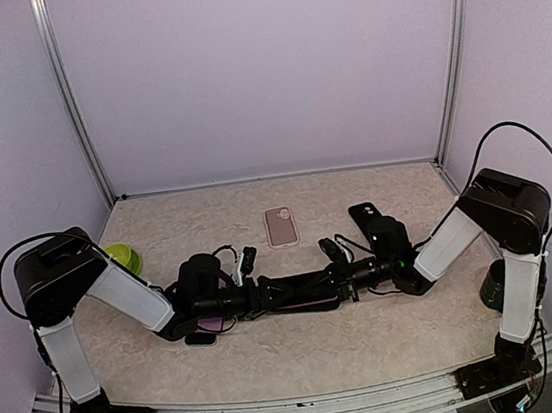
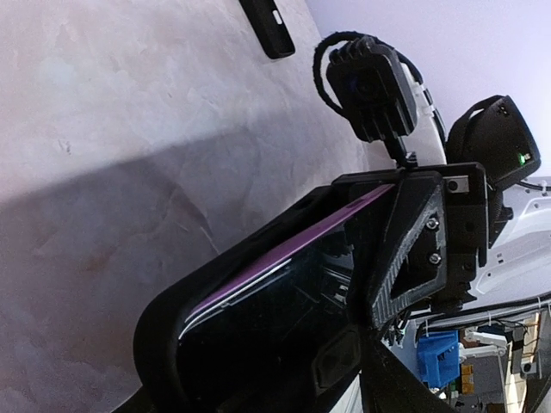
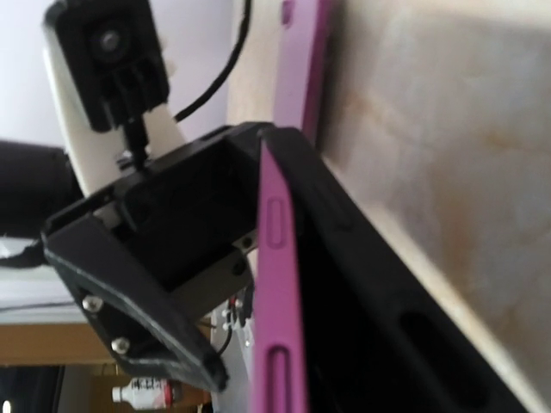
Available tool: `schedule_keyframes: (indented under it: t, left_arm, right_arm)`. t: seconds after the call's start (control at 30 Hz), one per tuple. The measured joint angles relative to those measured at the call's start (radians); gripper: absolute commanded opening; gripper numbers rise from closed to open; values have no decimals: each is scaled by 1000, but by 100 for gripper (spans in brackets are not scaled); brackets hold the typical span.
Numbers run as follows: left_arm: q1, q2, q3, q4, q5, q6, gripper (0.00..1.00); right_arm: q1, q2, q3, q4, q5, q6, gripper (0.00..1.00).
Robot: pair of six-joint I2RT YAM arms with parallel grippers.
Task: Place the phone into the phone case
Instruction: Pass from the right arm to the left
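Note:
A purple-edged phone (image 2: 284,249) with a dark screen lies against a black phone case (image 2: 159,344). Both are held level above the table between my two grippers, at the centre of the top view (image 1: 297,292). My left gripper (image 1: 257,294) is closing on their left end. My right gripper (image 1: 343,277) is shut on their right end. In the right wrist view the phone's purple side (image 3: 277,284) with its buttons sits beside the black case wall (image 3: 387,318). I cannot tell how far the phone sits in the case.
A pink case (image 1: 280,226) and a black phone-shaped item (image 1: 363,214) lie on the table behind the grippers. A purple item (image 1: 210,325) lies under the left wrist. A green object (image 1: 121,258) is far left, a dark one (image 1: 492,286) far right.

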Motion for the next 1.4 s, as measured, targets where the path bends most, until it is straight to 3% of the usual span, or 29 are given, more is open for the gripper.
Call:
schedule_keyframes:
  t: [0.47, 0.93, 1.17, 1.4]
  left_arm:
    - [0, 0, -29, 117, 79, -45, 52]
    - [0, 0, -44, 133, 110, -85, 27]
    - [5, 0, -54, 178, 140, -108, 20]
    - [5, 0, -63, 207, 151, -118, 14]
  right_arm:
    - [0, 0, -23, 92, -68, -39, 0]
    - [0, 18, -38, 153, -102, -90, 0]
    - [-2, 19, -43, 187, -117, -109, 0]
    - [-2, 19, -43, 198, -128, -108, 11]
